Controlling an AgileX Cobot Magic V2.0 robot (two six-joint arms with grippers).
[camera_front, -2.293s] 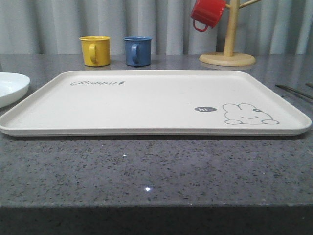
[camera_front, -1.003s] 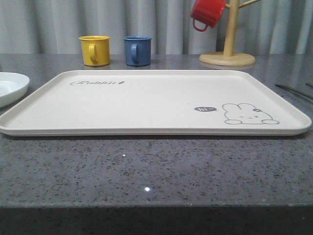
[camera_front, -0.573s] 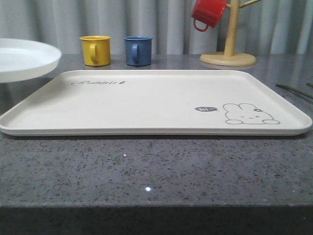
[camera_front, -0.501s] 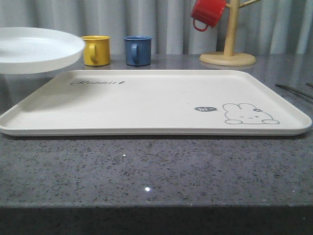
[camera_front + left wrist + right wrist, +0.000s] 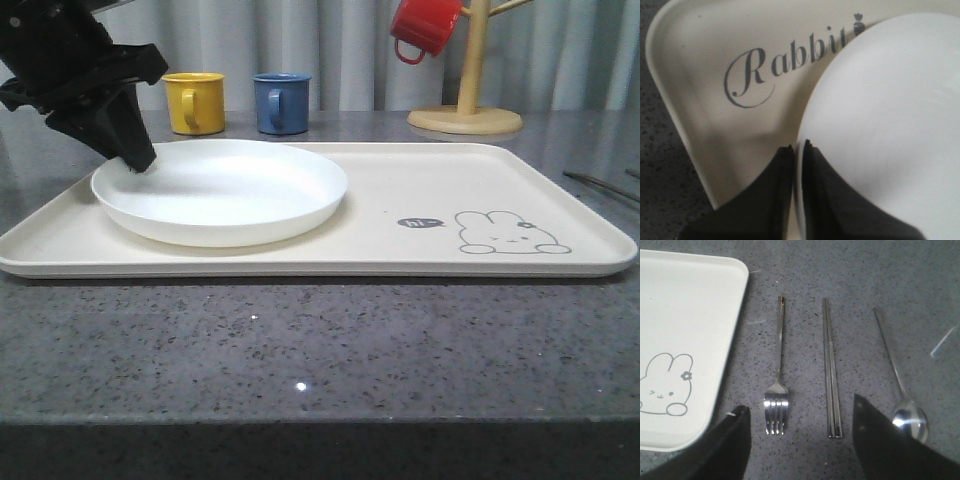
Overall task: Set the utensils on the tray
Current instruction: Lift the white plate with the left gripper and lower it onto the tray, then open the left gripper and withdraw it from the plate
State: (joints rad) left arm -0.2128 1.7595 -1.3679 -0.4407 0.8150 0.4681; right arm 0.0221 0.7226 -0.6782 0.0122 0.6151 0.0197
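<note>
The cream tray [image 5: 560,200] lies across the middle of the grey table. A white plate [image 5: 220,190] is low over its left half, and I cannot tell if it rests there. My left gripper [image 5: 135,160] is shut on the plate's left rim. In the left wrist view that gripper [image 5: 797,147] pinches the plate [image 5: 890,125] edge beside the "Rabbit" script on the tray [image 5: 700,75]. On the table to the right of the tray [image 5: 685,315] lie side by side a fork [image 5: 779,370], chopsticks [image 5: 830,370] and a spoon [image 5: 897,375]. My right gripper [image 5: 800,405] hangs open above them, holding nothing.
A yellow mug [image 5: 195,102] and a blue mug [image 5: 281,102] stand behind the tray. At the back right is a wooden mug tree [image 5: 468,100] with a red mug [image 5: 424,28] hanging on it. Thin utensil ends [image 5: 600,185] show at the right edge.
The white plate rose from the table at the left, travelled right and came down onto the tray's left half. My left arm has come into the front view with it.
</note>
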